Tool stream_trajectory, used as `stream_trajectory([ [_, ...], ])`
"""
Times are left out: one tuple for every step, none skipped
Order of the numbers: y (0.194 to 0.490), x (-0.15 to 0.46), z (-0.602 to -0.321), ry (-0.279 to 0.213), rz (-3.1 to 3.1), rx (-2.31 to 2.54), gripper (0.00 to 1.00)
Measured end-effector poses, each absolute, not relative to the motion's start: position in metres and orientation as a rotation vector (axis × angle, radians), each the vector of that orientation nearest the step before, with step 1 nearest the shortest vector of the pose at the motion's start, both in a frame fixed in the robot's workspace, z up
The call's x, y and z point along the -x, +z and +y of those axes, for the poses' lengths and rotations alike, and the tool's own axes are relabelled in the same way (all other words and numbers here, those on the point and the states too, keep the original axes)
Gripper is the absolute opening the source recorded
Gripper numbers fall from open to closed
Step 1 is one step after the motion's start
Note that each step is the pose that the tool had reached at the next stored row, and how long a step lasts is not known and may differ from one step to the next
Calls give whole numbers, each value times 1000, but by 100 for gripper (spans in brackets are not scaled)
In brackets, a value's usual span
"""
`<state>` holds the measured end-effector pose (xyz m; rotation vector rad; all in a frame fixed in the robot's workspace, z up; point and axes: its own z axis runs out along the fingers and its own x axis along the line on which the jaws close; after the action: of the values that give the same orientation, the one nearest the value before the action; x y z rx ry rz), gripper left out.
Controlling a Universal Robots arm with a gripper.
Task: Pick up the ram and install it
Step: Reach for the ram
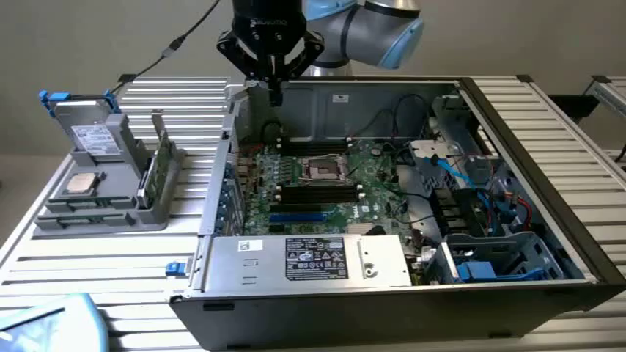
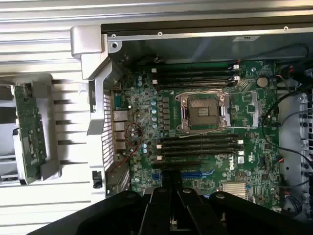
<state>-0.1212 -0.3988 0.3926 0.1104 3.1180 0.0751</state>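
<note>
The ram (image 1: 155, 172) is a thin green stick standing on edge in a grey holder (image 1: 98, 209) on the exterior view's left, outside the open computer case (image 1: 547, 176). In the wrist view a larger green card stands beside the case wall. My gripper (image 1: 275, 99) hangs above the case's rear corner, to the right of the holder, fingers pointing down and shut with nothing between them. Seen from the wrist, the gripper (image 2: 172, 177) is over the motherboard (image 2: 249, 103), near the black memory slots (image 2: 200, 144).
The holder also carries a hard drive (image 1: 93, 136) with a blue handle and a silvery processor (image 1: 80, 183). Inside the case are the processor socket (image 1: 321, 170), a power supply (image 1: 313, 260), loose cables (image 1: 440, 158) and a drive cage (image 1: 499, 257).
</note>
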Motion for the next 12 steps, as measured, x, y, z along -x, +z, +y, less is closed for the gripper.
stream_trajectory([
  [393,121,-399,75,3118,-110,10],
  [393,121,-399,75,3118,-110,10],
  [393,121,-399,75,3118,-110,10],
  [393,121,-399,75,3118,-110,10],
  [393,121,-399,75,3118,-110,10],
  [393,121,-399,75,3118,-110,10],
  [393,121,-399,75,3118,-110,10],
  [393,121,-399,75,3118,-110,10],
  [393,121,-399,75,3118,-110,10],
  [393,121,-399,75,3118,-110,10],
  [393,121,-399,75,3118,-110,10],
  [393,121,-399,75,3118,-110,10],
])
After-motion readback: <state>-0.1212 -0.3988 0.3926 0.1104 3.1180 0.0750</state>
